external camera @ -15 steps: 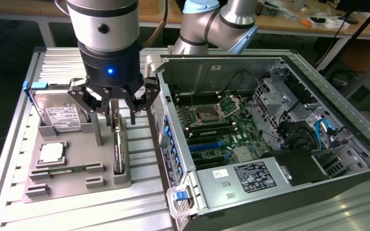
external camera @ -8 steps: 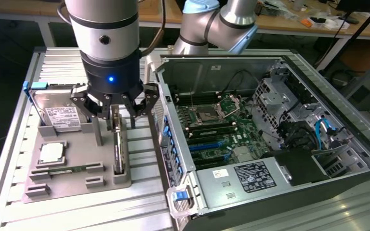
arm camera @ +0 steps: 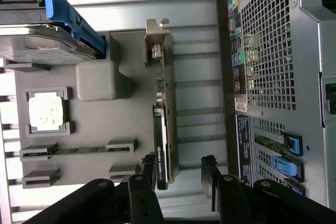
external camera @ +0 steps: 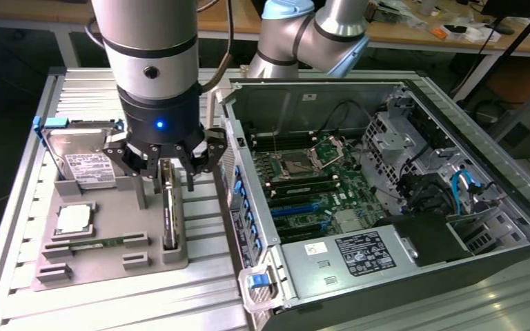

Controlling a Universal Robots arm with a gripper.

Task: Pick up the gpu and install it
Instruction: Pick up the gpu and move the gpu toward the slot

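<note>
The jaws are spread, one on each side of the gpu point(external camera: 168, 210) at its upper edge, and hold nothing. The gpu stands on edge in a slot of the grey tray point(external camera: 118, 207) on the tabletop point(external camera: 191, 296), just beside the open case point(external camera: 413, 207). In the wrist view it lies nearer one jaw than the other. A close from here would likely push it sideways and jam or tilt it in the slot. A pinch on so thin a board could also slip, or knock it against the case wall.
</note>
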